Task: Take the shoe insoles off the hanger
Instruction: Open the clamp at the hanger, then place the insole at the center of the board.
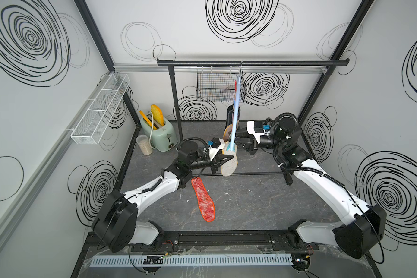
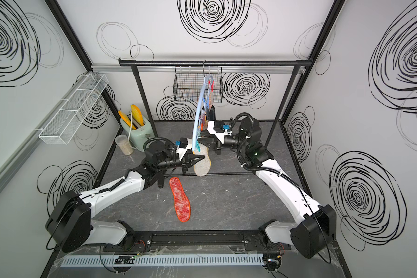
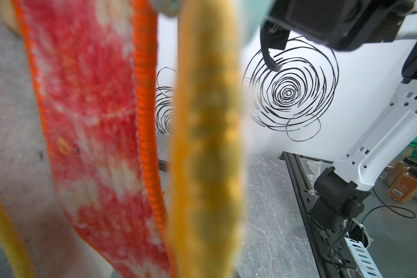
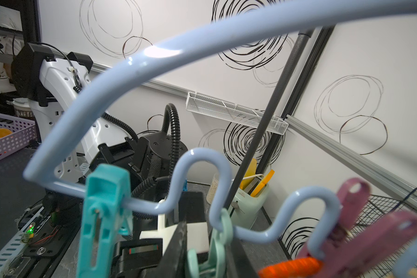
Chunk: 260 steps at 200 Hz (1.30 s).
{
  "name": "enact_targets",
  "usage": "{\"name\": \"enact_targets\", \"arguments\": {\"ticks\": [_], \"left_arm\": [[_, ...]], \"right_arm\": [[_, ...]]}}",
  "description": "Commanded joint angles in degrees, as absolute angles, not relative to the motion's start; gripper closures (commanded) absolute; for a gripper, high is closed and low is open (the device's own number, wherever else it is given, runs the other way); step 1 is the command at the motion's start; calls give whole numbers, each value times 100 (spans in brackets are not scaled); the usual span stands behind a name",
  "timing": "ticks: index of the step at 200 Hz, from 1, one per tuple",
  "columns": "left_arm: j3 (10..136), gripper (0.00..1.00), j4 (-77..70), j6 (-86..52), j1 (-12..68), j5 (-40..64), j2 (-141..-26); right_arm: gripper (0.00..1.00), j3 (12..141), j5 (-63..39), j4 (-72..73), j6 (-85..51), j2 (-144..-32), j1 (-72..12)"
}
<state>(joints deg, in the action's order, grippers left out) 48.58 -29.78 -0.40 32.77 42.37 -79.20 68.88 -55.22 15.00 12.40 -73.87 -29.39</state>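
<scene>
Under the garment rail (image 1: 250, 63), in both top views: hanger (image 1: 236, 101) hangs edge-on. At its near end the left gripper (image 1: 227, 159) is pinched tight on the felt insole (image 1: 229, 168). At 2 o'clock of that, the right gripper (image 1: 241, 143) sits beside the hanger (jaws closing on a pale green peg). At 7 o'clock, mesh insole (image 1: 203, 203) flat on the table (image 1: 263, 204). Left wrist: blurred orange-rimmed insole (image 3: 89, 120) and yellow rim (image 3: 207, 144) up close. Right wrist: hanger (image 4: 130, 72), teal peg (image 4: 101, 211), pink peg (image 4: 352, 216).
</scene>
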Motion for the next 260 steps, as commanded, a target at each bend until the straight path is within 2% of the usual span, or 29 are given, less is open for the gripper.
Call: {"name": "enact_targets", "arguments": {"ticks": [1,35,94,139,175,213,260], "left_arm": [[4940,100,-3094,80,3331,4221,-7802],[4913,100,-2988,115,3374,4084,-7782],[4608,100,-2945,-62,3394,3848,-7635],[3752,100,-3331,-1117,3318,3763,-7529],[3516,100,-2891,-2268,3316,3506,-7899],[3083,100,-3508,-3651,3366,3693,-8329],[2980,100,-3621,-4131,3717,3352,-9068]], "right_arm": [[86,6855,-5730,1466,1324,-7216,-2969],[100,6855,-5739,1485,1293,-7191,-2969],[100,6834,-5752,1502,1279,-7163,-2963],[100,6812,-5704,1501,1292,-7147,-2968],[100,6726,-5610,1532,1291,-7081,-2966],[100,6697,-5563,1529,1301,-7014,-2985],[100,6726,-5555,1491,1301,-7023,-3030]]}}
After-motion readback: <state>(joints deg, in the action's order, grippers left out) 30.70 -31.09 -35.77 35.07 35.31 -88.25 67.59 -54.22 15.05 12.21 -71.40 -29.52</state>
